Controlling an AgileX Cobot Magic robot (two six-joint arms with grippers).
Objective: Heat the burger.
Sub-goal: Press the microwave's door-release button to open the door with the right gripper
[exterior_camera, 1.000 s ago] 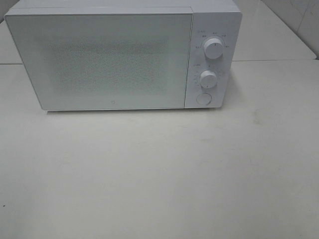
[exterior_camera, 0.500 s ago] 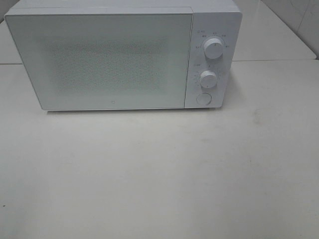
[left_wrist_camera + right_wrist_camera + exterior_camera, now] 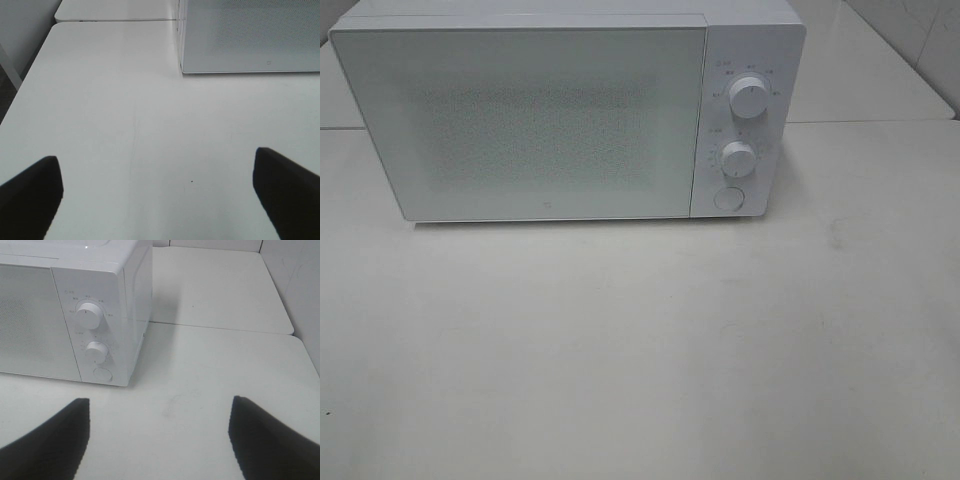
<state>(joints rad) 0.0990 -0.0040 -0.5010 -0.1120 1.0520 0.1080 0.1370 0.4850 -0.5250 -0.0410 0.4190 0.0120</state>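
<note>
The burger is out of view in every frame. A white microwave [image 3: 550,115] stands at the back of the table with its door shut; its corner also shows in the left wrist view [image 3: 250,37] and its control side in the right wrist view [image 3: 95,315]. My left gripper [image 3: 157,200] hovers open over bare tabletop in front of the microwave's left corner, nothing between its dark fingers [image 3: 30,195]. Open too, my right gripper [image 3: 160,440] hangs near the microwave's right front corner, its fingers [image 3: 270,440] empty. Neither arm shows in the exterior high view.
The microwave panel carries two round knobs [image 3: 748,98] [image 3: 739,158] and a round button [image 3: 728,198]. White tabletop [image 3: 640,340] spreads in front. A seam between tables [image 3: 870,122] runs behind on the right, and a wall [image 3: 300,285] rises at the far right.
</note>
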